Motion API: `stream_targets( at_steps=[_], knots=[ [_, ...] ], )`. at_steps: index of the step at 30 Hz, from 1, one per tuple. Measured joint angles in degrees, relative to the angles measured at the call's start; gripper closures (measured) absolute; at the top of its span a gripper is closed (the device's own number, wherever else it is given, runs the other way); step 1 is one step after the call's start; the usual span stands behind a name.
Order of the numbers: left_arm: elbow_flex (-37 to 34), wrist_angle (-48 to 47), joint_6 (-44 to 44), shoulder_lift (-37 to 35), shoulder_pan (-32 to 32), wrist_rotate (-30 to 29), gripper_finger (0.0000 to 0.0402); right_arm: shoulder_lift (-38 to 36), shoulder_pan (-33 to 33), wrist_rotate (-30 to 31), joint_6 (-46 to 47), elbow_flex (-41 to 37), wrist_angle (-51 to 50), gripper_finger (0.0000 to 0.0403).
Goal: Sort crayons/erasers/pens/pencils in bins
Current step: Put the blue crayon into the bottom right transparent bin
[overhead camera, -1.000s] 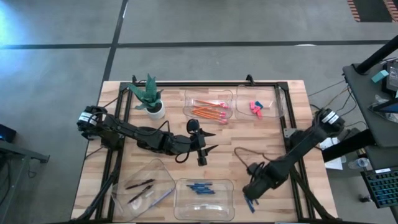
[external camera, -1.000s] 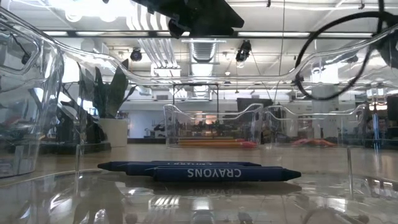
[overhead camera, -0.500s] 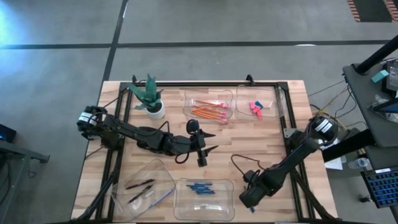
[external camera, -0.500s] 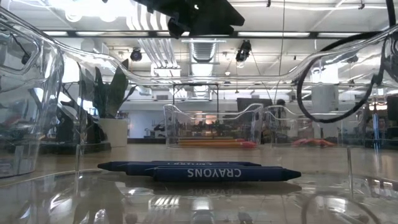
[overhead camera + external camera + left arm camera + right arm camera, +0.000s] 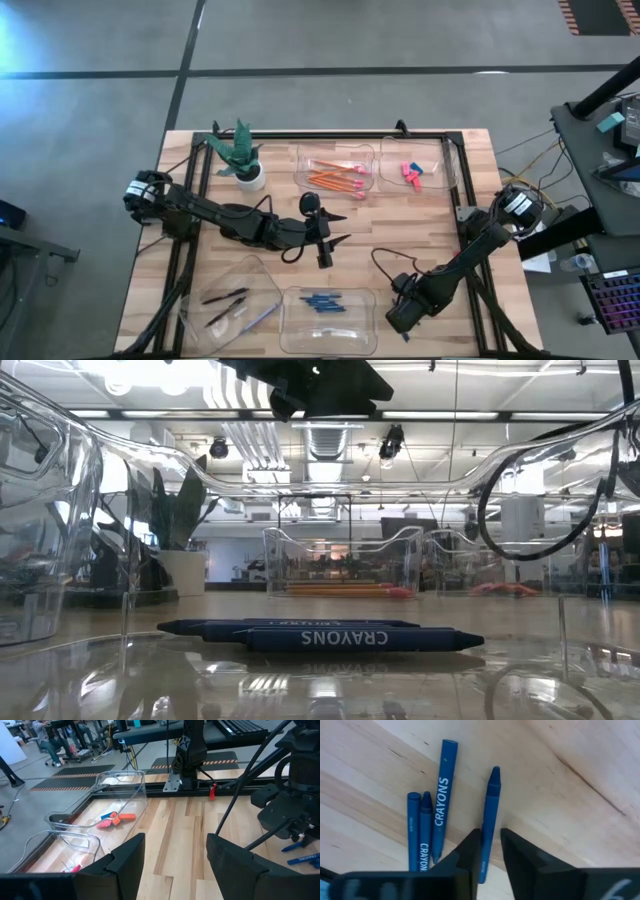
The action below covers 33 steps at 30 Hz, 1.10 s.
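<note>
Right gripper [image 5: 491, 851], at the table's five o'clock, has its fingers narrowed around one crayon [image 5: 489, 815], seemingly pinching it; left gripper [image 5: 175, 857] hangs open mid-table.

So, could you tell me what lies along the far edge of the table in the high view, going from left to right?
Potted plant → bin of pencils → bin of erasers.
</note>
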Motion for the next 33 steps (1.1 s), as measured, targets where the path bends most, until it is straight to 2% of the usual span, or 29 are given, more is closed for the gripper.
stream_targets(
  at_steps=[6, 13, 21, 25, 29, 33],
  knots=[
    [0.0, 0.0, 0.0, 0.0, 0.0, 0.0, 0.0204, 0.1, 0.1, 2.1, -2.5, -0.1, -0.6, 0.0376],
    [0.0, -0.1, 0.0, -0.1, -0.2, 0.0, 0.0204, -2.2, 0.1, 5.3, -5.7, -0.4, -1.0, 0.0387],
    [0.0, 0.1, 0.0, -2.3, -2.0, 0.2, 0.0204, -8.2, -0.6, 24.7, -11.7, -0.6, -7.2, 0.0389],
    [0.0, -0.1, 0.0, -3.8, -3.4, 0.2, 0.0204, -11.2, -2.0, 39.6, -18.0, -0.6, -8.2, 0.0389],
    [0.0, -0.1, 0.3, -4.5, -4.3, 0.3, 0.0204, -12.6, -2.7, 54.6, -27.3, -0.5, -4.3, 0.0390],
    [-0.1, -0.2, 1.1, -4.5, -4.6, 0.2, 0.0204, -12.7, -3.4, 62.3, -40.6, -0.5, 7.5, 0.0390]
  ],
)
